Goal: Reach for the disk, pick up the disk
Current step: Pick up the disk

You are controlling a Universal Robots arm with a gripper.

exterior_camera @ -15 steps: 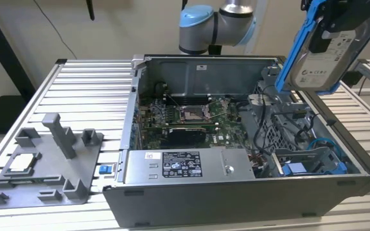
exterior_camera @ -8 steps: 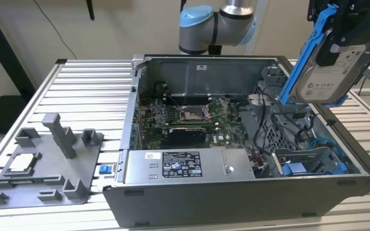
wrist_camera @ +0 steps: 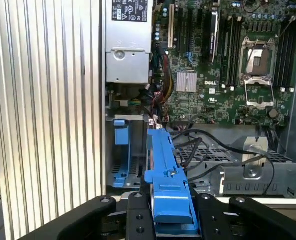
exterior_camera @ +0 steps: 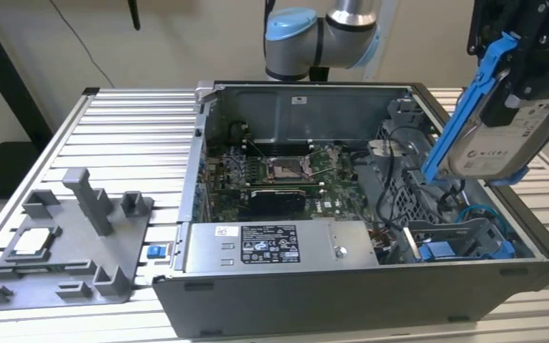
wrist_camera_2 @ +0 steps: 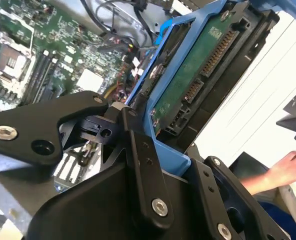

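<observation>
Black hand (wrist_camera: 170, 220) gripping disk (exterior_camera: 503, 136), label half-hidden

Disk (exterior_camera: 505, 139): brushed silver metal face with a white paper label, framed in glossy blue plastic; its green circuit-board underside appears in the second wrist view. Tool (wrist_camera: 170, 212): matt black metal with bright steel screws. Computer case (exterior_camera: 351, 300): dull grey sheet metal. Worktop (exterior_camera: 131, 128): ribbed, satin aluminium. Fixture plate (exterior_camera: 55, 250): matt grey plastic. Robot arm (exterior_camera: 322, 36): smooth grey metal, pale blue plastic caps.
</observation>
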